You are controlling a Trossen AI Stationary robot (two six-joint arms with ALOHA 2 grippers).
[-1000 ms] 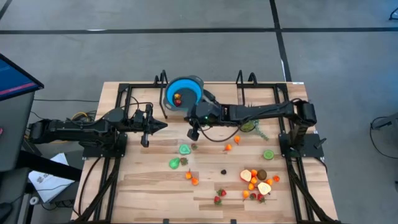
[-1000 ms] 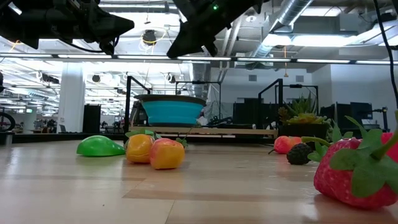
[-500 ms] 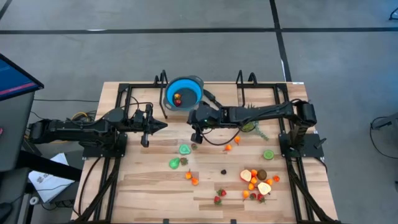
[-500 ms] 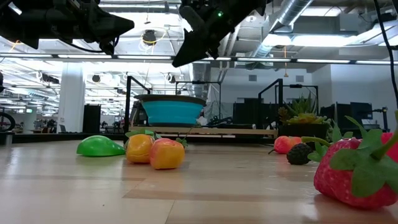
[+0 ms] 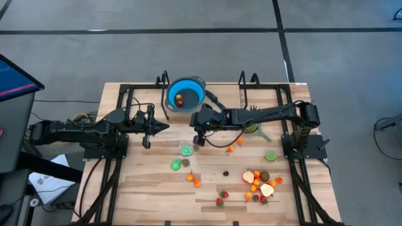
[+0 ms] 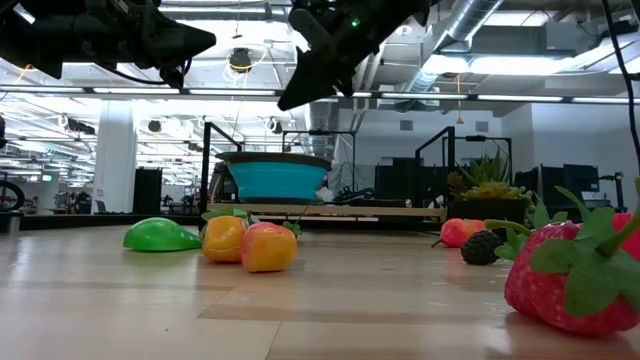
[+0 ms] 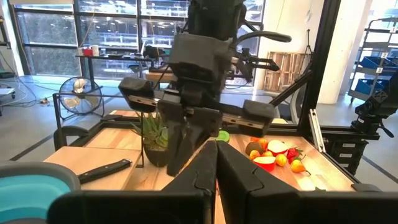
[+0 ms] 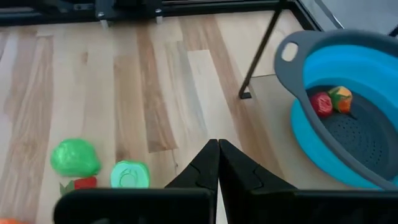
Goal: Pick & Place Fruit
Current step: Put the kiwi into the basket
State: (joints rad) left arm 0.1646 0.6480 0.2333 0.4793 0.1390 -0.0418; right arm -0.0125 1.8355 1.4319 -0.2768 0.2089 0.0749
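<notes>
Hanging over the middle of the table with its fingers pressed together on nothing, the right gripper sits just on the near side of the blue bowl, and its wrist camera shows the closed tips above bare wood. Two small fruits, a red one and an orange-green one, already lie in the bowl, so I judge the job begun but barely.

Closest to that gripper, a little nearer and to the left, lie a round green lime slice and a green pear, with small orange pieces nearer still. To its right a couple of orange bits rest by the spiky green plant, and another lime slice sits by the right arm's base. The biggest share is the cluster at the near right: peach halves, a brown kiwi, strawberries and more orange pieces.

The left gripper waits at the left of the table, also closed and empty.

Nearly all the fruit remains on the table; the lime slice looks the likeliest next pick.
</notes>
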